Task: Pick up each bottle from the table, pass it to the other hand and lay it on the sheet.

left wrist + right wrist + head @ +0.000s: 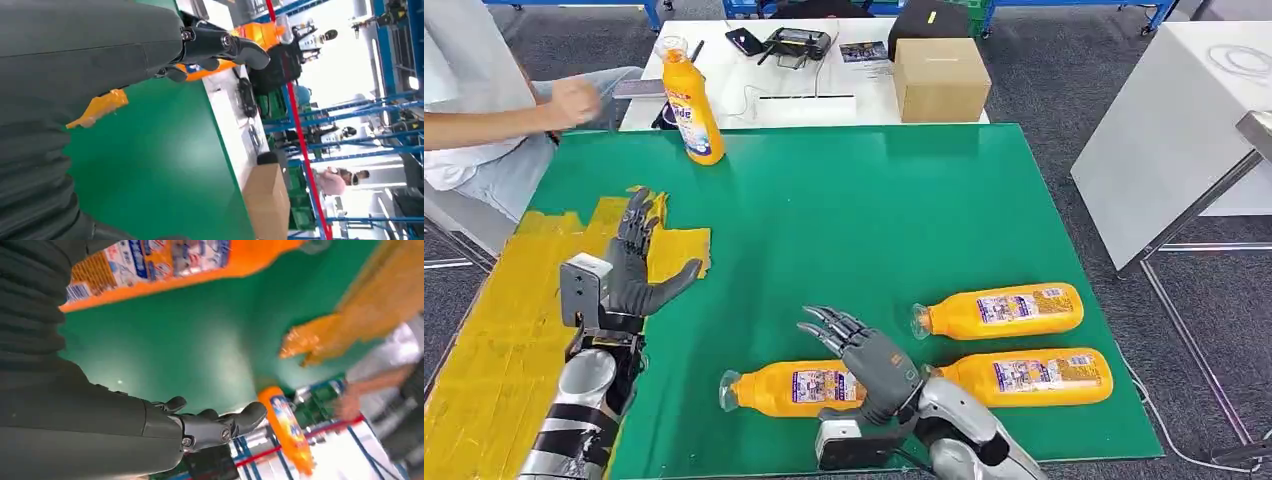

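Three orange bottles lie on the green table near its front right: one (792, 387) just under my right hand (864, 355), one (1002, 310) behind it, and one (1032, 375) at the right. My right hand hovers above the nearest bottle (165, 265) with fingers spread, holding nothing. A fourth orange bottle (692, 102) stands upright at the table's far left edge. My left hand (636, 262) is raised over the yellow sheet (514, 320), fingers extended and empty. The standing bottle (245, 40) shows beyond the fingertips (250, 50) in the left wrist view.
A person (484, 110) sits at the far left, a hand near the standing bottle. Behind the green table a white table (804, 75) carries a cardboard box (939, 78) and electronics. Another white table (1174, 120) stands at the right.
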`<action>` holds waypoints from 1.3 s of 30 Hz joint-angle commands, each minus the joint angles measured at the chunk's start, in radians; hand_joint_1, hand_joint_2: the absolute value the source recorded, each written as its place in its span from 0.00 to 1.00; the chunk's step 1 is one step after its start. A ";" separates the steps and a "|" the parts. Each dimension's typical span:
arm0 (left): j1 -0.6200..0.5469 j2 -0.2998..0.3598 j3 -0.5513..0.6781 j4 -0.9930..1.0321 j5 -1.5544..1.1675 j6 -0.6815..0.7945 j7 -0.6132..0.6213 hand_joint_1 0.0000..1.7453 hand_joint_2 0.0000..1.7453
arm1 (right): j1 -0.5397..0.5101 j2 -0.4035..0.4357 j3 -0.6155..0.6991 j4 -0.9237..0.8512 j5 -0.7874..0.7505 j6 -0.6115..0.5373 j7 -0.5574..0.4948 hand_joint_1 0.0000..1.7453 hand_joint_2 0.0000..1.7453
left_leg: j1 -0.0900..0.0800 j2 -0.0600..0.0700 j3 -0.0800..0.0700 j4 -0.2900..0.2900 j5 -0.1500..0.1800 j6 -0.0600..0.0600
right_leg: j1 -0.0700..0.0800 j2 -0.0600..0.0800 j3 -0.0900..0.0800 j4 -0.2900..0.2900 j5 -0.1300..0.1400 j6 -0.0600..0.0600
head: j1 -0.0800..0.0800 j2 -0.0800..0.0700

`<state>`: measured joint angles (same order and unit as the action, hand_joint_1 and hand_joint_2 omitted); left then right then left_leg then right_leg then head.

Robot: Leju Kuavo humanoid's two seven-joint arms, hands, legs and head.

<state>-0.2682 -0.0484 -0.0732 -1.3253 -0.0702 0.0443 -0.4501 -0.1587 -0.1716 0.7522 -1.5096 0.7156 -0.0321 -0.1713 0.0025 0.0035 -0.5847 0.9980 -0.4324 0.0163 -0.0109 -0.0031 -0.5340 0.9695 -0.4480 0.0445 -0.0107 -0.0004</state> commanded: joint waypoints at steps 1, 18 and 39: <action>-0.060 -0.011 -0.035 0.087 0.016 0.007 0.005 0.00 1.00 | -0.092 -0.019 0.096 0.183 0.005 0.021 0.020 0.00 1.00 | 0.002 -0.001 0.003 -0.001 -0.001 -0.001 | 0.002 0.000 0.004 -0.002 0.000 -0.001 | 0.000 0.000; -0.058 -0.015 -0.036 0.091 0.033 0.009 0.005 0.00 1.00 | -0.141 -0.023 0.145 0.239 0.079 -0.005 0.090 0.00 1.00 | 0.001 -0.001 0.003 0.000 -0.001 -0.001 | 0.001 0.000 0.004 -0.002 0.000 -0.001 | 0.000 0.000; -0.042 -0.015 -0.027 0.070 0.038 0.009 0.006 0.00 1.00 | -0.155 -0.029 0.144 0.245 0.133 -0.024 0.125 0.00 1.00 | 0.001 0.000 0.002 0.000 -0.001 -0.001 | 0.001 0.000 0.003 -0.001 0.000 -0.001 | 0.000 0.000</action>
<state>-0.2845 -0.0633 -0.0969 -1.3001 -0.0404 0.0523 -0.4501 -0.2641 -0.1896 0.8755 -1.3279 0.8118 -0.0385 -0.0755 0.0025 0.0035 -0.5848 0.9981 -0.4324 0.0163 -0.0109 -0.0031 -0.5341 0.9696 -0.4480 0.0445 -0.0111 -0.0004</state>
